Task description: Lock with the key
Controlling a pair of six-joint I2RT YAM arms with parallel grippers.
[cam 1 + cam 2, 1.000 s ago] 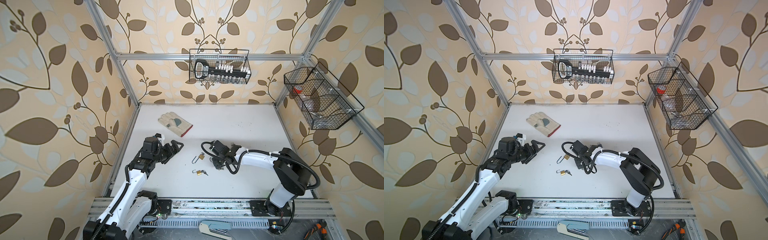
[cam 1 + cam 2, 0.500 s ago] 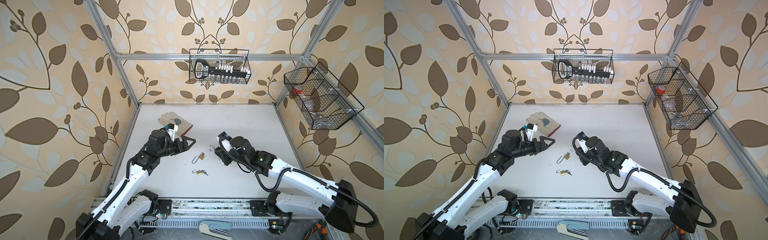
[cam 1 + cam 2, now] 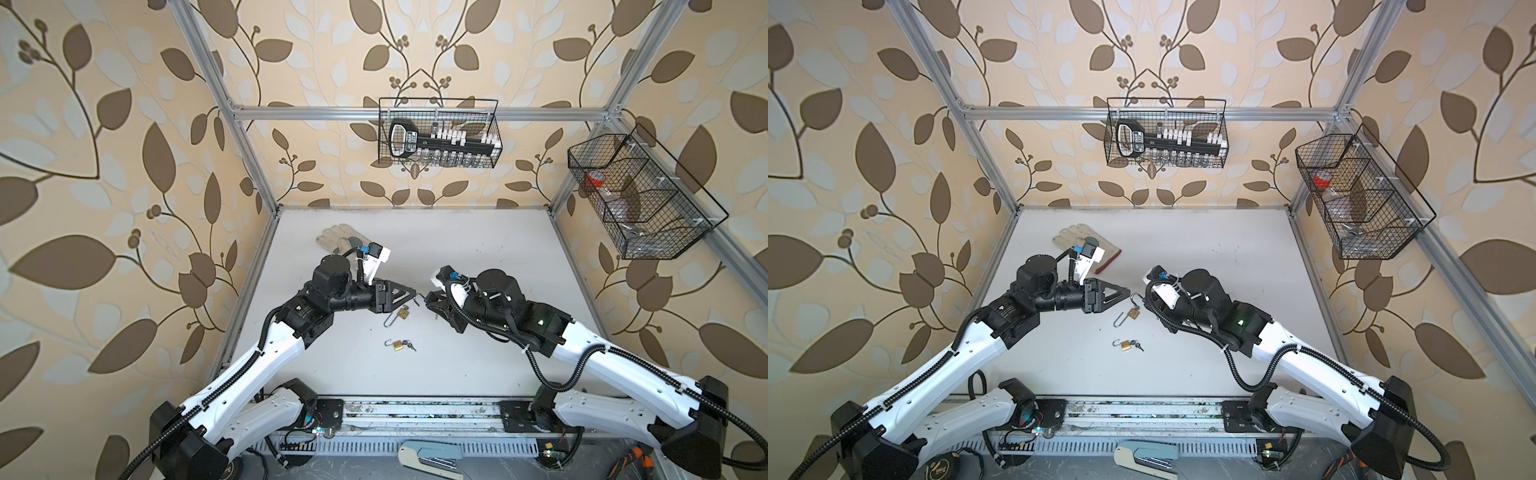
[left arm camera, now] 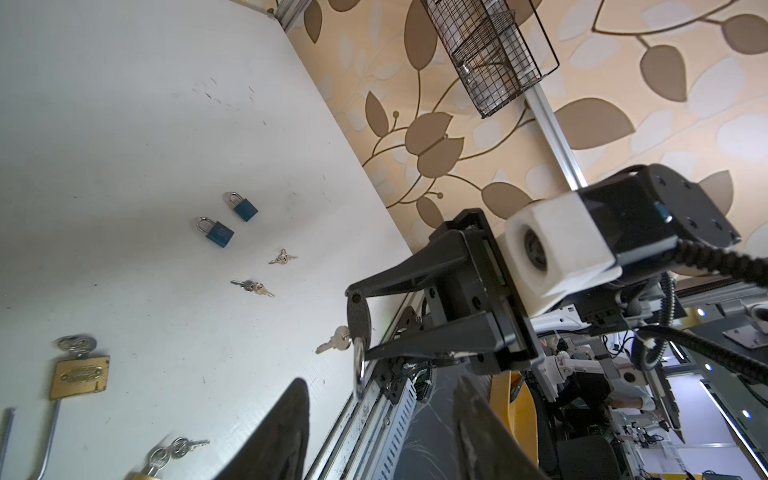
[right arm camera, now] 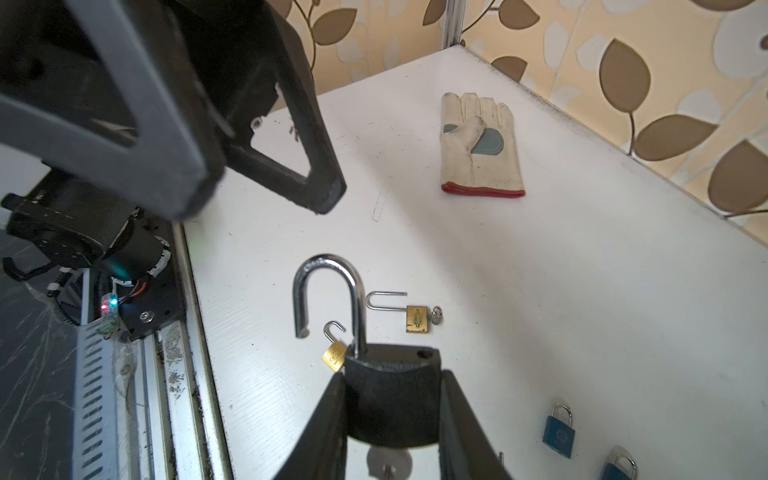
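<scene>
Both arms have met: right pincer [image 5: 390, 374] grips the open padlock [image 5: 392, 403]; left pincer [image 4: 382, 384], at 9 o'clock, half-open, can shut its shackle [image 5: 326, 266].

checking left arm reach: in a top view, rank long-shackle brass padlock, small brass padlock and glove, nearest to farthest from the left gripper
1. long-shackle brass padlock, just by the left gripper
2. small brass padlock, farther toward the front
3. glove, back left
</scene>
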